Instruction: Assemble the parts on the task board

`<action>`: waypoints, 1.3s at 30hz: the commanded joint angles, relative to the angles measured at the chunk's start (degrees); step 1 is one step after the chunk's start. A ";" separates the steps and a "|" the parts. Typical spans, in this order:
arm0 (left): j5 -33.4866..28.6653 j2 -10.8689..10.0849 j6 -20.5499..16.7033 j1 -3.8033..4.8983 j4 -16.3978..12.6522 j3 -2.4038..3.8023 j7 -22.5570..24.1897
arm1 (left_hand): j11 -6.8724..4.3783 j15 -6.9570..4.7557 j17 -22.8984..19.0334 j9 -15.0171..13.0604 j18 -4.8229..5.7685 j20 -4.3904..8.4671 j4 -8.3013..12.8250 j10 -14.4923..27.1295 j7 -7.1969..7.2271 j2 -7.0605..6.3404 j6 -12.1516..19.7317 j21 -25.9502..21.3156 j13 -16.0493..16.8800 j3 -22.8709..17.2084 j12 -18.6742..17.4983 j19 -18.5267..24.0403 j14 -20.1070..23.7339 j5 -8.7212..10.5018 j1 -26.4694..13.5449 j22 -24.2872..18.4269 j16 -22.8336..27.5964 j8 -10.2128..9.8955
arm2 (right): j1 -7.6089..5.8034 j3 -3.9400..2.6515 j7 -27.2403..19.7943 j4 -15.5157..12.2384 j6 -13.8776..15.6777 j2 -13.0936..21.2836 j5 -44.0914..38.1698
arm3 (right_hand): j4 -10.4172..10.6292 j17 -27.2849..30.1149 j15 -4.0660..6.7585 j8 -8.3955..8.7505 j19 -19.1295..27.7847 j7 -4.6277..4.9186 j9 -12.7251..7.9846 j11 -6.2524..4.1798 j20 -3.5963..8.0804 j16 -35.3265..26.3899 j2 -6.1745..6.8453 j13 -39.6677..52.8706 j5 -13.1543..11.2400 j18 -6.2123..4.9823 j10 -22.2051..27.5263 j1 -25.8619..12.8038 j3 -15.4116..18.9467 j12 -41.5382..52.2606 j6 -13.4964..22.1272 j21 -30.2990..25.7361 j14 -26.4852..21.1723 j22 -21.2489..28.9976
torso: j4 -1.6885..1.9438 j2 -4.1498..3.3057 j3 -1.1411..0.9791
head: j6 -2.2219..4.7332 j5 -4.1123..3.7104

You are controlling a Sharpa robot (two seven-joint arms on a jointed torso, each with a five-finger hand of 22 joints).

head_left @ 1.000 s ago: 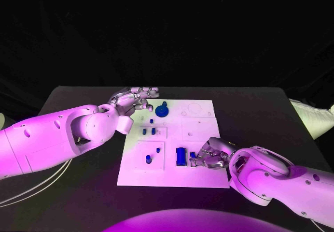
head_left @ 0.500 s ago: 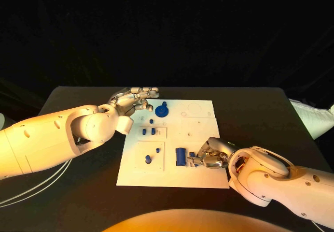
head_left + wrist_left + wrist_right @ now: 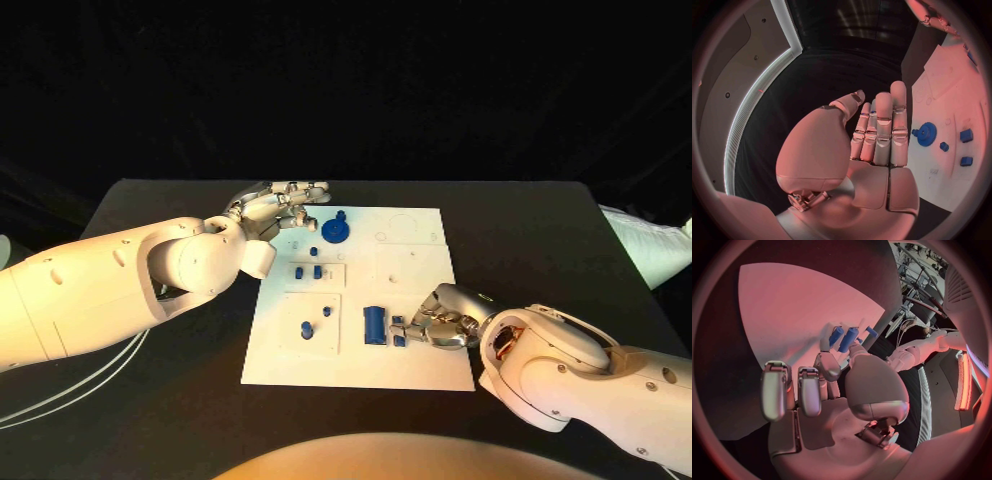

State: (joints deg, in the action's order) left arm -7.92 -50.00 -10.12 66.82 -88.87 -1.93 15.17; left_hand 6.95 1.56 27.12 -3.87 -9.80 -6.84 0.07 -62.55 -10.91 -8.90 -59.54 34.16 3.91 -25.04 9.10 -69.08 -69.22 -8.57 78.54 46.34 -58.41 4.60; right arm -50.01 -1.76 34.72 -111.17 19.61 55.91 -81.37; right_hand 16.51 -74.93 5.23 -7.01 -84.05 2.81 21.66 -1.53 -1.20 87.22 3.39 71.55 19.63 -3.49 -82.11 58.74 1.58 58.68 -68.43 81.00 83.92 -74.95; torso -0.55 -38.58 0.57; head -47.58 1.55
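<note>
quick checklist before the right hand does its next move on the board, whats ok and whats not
1. Right robot hand is at the work spot, by the long blue part near the task board's front edge: ok.
2. Fingertip meets the blue pieces in the right wrist view, but whether anything is pinched: cannot tell.
3. Long blue part seated in its slot: cannot tell.
4. Left robot hand is off the board's far left corner, fingers straight, holding nothing: ok.
5. Blue gear lies apart from both hands, out of the way: ok.
6. Small blue parts at mid board are untouched: ok.
</note>
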 commanded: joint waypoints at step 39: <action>0.19 0.22 1.03 0.02 0.11 0.02 0.05 | -0.10 0.04 -0.08 0.00 -0.63 -0.30 0.02 0.27 -0.10 0.60 0.37 -0.21 -0.05 0.41 0.26 0.17 0.54 0.26 0.03 -0.06 -0.19 0.23 | 0.05 0.00 -1.74 4.13 -2.80 -2.74 -1.10 | -2.86 -11.72 0.00 -0.14 -1.26 -0.03 0.43 -0.01 0.37 0.45 -0.98 0.55 -9.23 0.59 -0.61 10.99 3.00 0.25 -0.35 0.39 5.39 -2.63 | 0.11 -0.03 0.04 | -0.27 0.13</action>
State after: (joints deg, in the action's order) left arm -7.91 -49.89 -10.05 66.82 -88.73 -1.94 14.99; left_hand 6.94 1.56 27.13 -3.87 -9.80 -6.84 0.07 -62.56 -10.83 -8.90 -59.46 34.16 3.91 -25.04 9.10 -69.08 -69.22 -8.58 78.54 46.35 -58.41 4.60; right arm -50.13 -1.91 33.47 -107.39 17.90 53.28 -82.21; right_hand 13.68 -74.93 5.23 -7.49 -84.11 2.61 22.21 -1.54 -1.14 87.44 2.35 72.03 10.61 -3.50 -82.50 69.05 4.25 58.67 -68.63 81.01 83.92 -74.92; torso -0.41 -38.62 0.57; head -47.72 1.59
